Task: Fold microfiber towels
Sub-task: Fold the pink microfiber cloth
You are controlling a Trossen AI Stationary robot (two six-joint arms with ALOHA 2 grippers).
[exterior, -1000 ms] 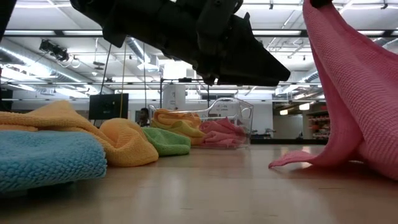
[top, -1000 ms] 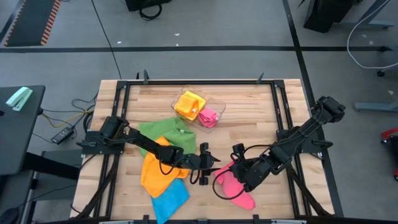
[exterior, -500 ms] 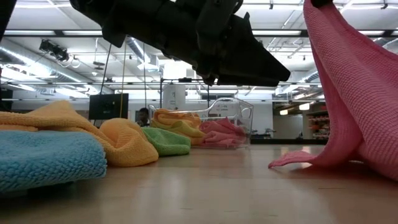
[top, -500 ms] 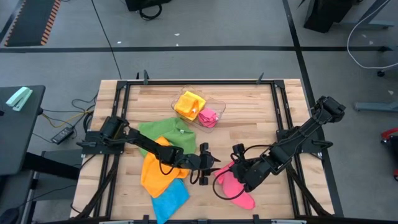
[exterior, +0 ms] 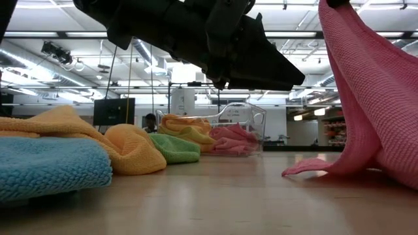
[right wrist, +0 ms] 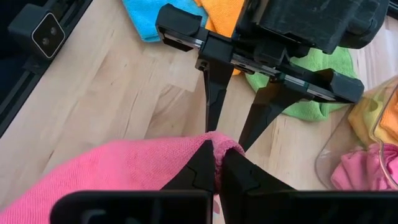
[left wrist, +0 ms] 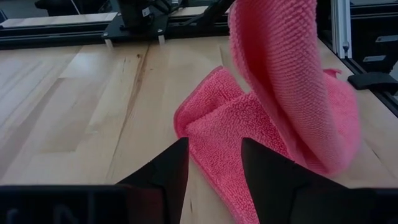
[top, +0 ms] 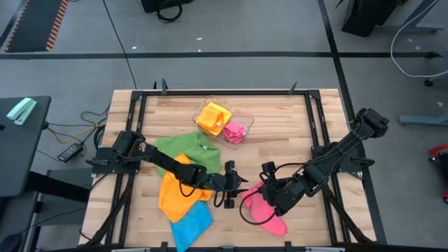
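Right now the pink towel is partly lifted off the wooden table, near its front edge and a bit to the right of the middle. The right gripper is pinched tight on one corner of it and holds that corner up, so the cloth hangs down from the fingers while the rest lies flat on the wood. The left gripper is just beside it, pointing at the cloth below the held corner. Its fingers are part way open and hold nothing, with the gap between them aimed at the edge of the pink cloth lying just ahead. So the left one looks ready to catch a second edge, and it is the nearer free gripper. Under the left arm lies the orange towel, with the blue towel in front of it and the green towel behind it. Farther back, a clear plastic tray holds a yellow towel and another pink one.
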